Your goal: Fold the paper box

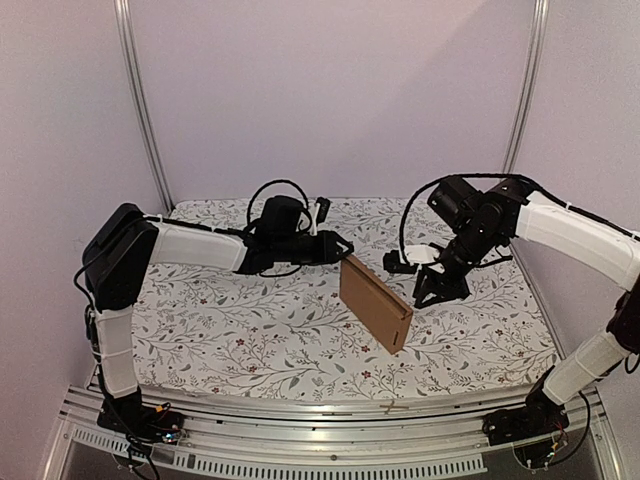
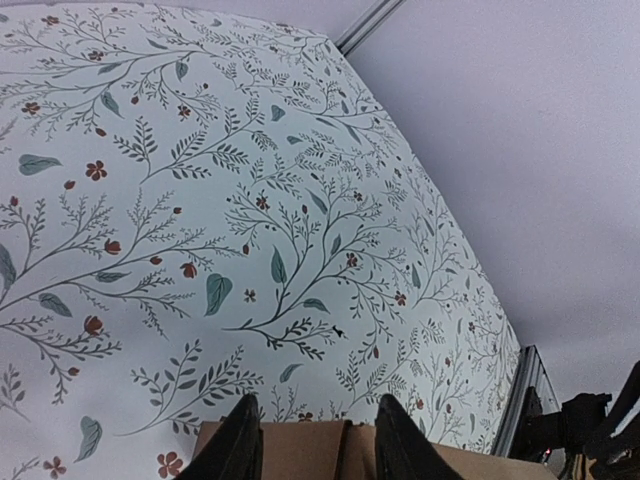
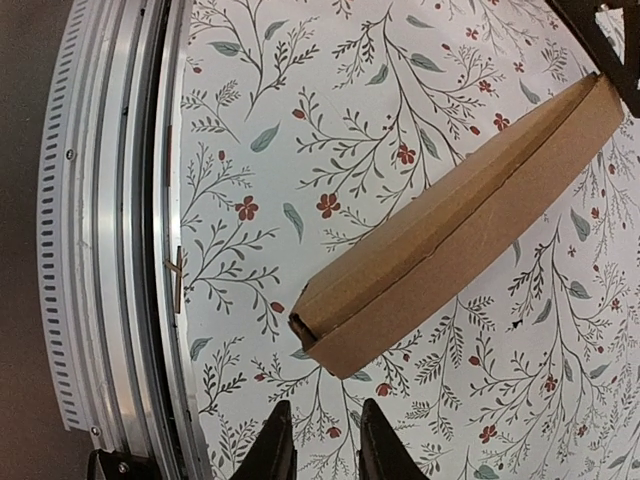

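Note:
The paper box [image 1: 375, 303] is a thin brown cardboard box standing on a long edge in the middle of the floral table, running from far left to near right. My left gripper [image 1: 342, 247] is at its far end. In the left wrist view its fingers [image 2: 240, 445] are spread open over the box's top edge [image 2: 300, 450], and the cardboard runs wider than the gap. My right gripper [image 1: 432, 293] is right of the box, well above the table. In the right wrist view it [image 3: 320, 448] is slightly open and empty, a short way from the box's near end [image 3: 450, 230].
An aluminium rail [image 1: 300, 410] runs along the table's near edge, also seen in the right wrist view [image 3: 130, 200], with a small wooden piece [image 3: 178, 275] on it. White walls and metal posts [image 1: 145, 110] enclose the back and sides.

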Available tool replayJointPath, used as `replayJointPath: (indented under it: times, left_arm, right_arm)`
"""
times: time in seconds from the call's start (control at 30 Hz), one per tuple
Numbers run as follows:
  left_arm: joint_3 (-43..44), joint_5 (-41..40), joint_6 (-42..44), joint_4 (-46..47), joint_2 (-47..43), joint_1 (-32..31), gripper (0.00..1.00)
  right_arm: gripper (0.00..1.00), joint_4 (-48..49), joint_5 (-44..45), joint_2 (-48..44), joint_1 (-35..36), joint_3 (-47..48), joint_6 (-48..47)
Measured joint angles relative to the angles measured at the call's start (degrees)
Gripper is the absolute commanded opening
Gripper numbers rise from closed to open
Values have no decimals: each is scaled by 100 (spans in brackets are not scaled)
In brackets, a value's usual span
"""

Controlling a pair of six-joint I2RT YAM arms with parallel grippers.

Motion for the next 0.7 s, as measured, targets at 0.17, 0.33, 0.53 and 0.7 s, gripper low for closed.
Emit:
replayJointPath:
  times: [0.17,0.33,0.53,0.7]
  left_arm:
    - [0,0,0,0,0,0,39]
    - [4,7,2,-9,0,7,39]
    - [33,11,2,-61,0,15,39]
    - [33,15,2,-70,0,15,39]
  right_arm:
    - [20,164,188,-2,192,-203,-234]
    - [19,254,262,-2,328,-223,-341]
    - [14,398,334,20,450,-282,-400]
    - [9,518,424,184,549,-476,-428]
